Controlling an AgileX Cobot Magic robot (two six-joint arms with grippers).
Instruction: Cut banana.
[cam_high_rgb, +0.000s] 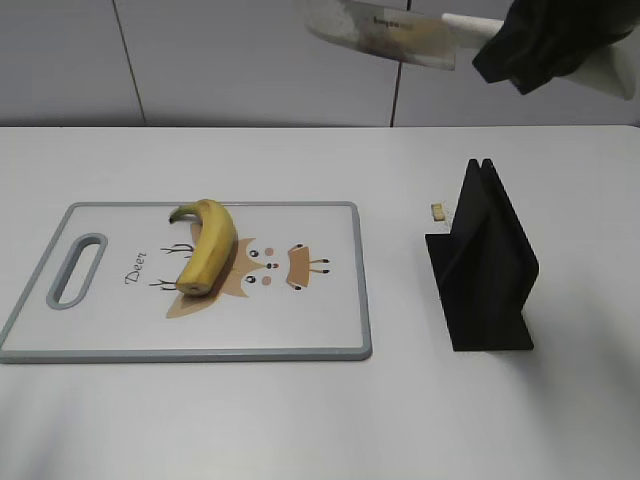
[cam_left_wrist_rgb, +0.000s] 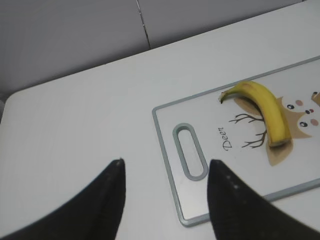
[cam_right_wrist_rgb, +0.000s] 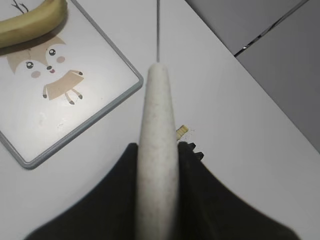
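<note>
Gripping knife (cam_high_rgb: 385, 32) aloft, right pincer (cam_right_wrist_rgb: 159, 150) | banana (cam_high_rgb: 205, 245) mid-board (cam_high_rgb: 330, 345)

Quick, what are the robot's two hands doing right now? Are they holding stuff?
Left gripper: open, holding nothing, above the table beside the cutting board.
Right gripper: shut on the knife by its white handle, up in the air.

A white table (cam_high_rgb: 300, 420) fills most of the scene, smooth and matte; behind it stands a pale grey panelled wall (cam_high_rgb: 220, 60), split by thin dark seams; the light is soft and even, throwing faint shadows on the tabletop.
</note>
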